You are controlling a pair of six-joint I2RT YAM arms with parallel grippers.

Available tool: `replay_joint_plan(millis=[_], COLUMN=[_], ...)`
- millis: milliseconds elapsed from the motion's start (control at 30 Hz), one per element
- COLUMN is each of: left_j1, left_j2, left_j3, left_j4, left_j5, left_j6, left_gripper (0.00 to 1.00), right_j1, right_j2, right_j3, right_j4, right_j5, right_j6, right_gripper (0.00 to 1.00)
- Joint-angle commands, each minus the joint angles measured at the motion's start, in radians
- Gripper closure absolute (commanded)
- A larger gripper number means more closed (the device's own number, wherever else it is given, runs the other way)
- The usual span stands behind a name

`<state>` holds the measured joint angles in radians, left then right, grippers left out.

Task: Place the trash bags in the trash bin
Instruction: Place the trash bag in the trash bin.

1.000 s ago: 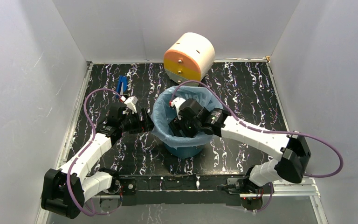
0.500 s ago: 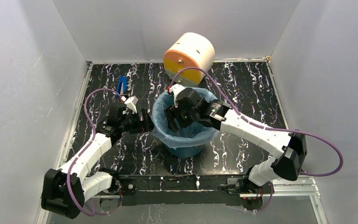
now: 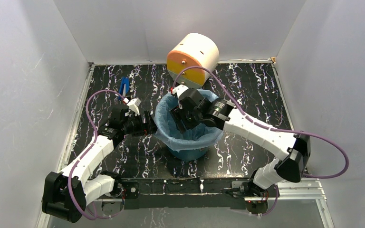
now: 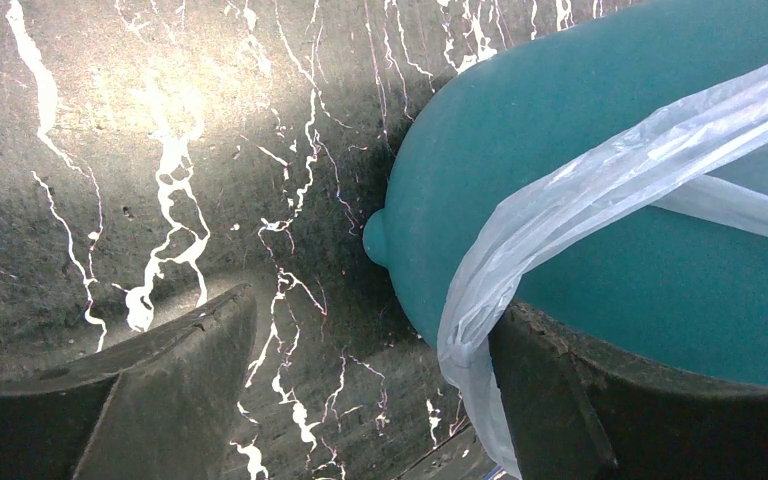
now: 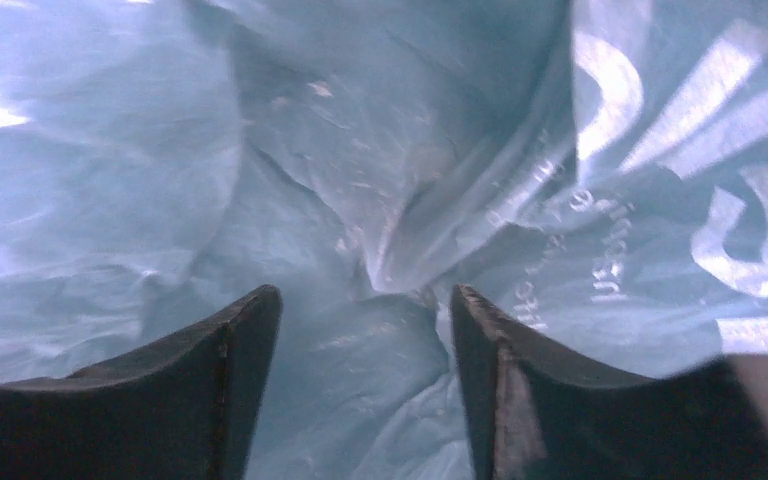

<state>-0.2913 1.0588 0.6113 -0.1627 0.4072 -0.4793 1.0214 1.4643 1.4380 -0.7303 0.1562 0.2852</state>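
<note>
My two arms start at the near edge of the black surface point(image 3: 256, 90) with white streaks.

My left gripper point(image 3: 151, 126) reaches to the left side of the trash bin point(image 3: 187, 153). Its fingers point(image 4: 150, 400) are wide apart and hold nothing. In my left wrist view, one finger is over the bare surface. The other finger sits right by the teal wall of the bin, where the edge of the trash bag point(image 4: 580, 190) hangs down on the outside. I cannot tell if that finger touches the bag or the bin.

The bin stands upright in the middle of the surface. The light-blue bag is inside it. It lines the bin, and its top is folded out over the rim where I can see it. It is thin and crinkly.

My right gripper point(image 3: 182, 123) comes in from the right and dips down into the bin, inside the bag. Its fingers are apart too. In my right wrist view there is crumpled blue plastic with white letters all around. A twisted fold lies just past the finger tips, and the fingers are not squeezing it.

Farther back on the left, a small blue thing point(image 3: 124, 86) lies on the surface, well apart from the bin. At the far edge, behind the bin, sits a cream and orange drum point(image 3: 193, 57), near the back wall.
</note>
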Motion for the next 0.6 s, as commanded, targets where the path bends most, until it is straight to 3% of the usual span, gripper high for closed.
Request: replay_joint_plan(millis=[0,100,133,167,300,567], left_j1=[-0.003,-0.003,-0.002,-0.003,-0.003,-0.002], left_j2=[-0.013,-0.02,-0.015,-0.006,0.01,-0.018], left_j3=[0.038,0.038,0.032,0.038,0.084,0.062], left_j4=[-0.014,-0.005,0.037,0.031,-0.051,-0.066], left_j5=[0.006,-0.014,0.003,0.002,-0.034,-0.028], left_j6=[0.018,0.011,0.002,0.009,0.076,0.074], left_gripper=[0.18,0.18,0.19,0.19,0.19,0.18], right_j1=[0.006,0.022,0.023,0.023,0.023,0.023], right_j2=[0.071,0.048,-0.001,-0.009,0.042,0.157], right_j3=[0.154,0.195,0.107,0.089,0.058,0.008], right_j4=[-0.145,-0.117,0.009,0.026,-0.004,-0.083], right_j5=[0.183,0.186,0.075,0.047,0.075,0.127], right_j6=[0.024,0.003,-0.028,-0.03,-0.005,0.051], right_gripper=[0.36,0.36,0.29,0.29,0.3,0.33])
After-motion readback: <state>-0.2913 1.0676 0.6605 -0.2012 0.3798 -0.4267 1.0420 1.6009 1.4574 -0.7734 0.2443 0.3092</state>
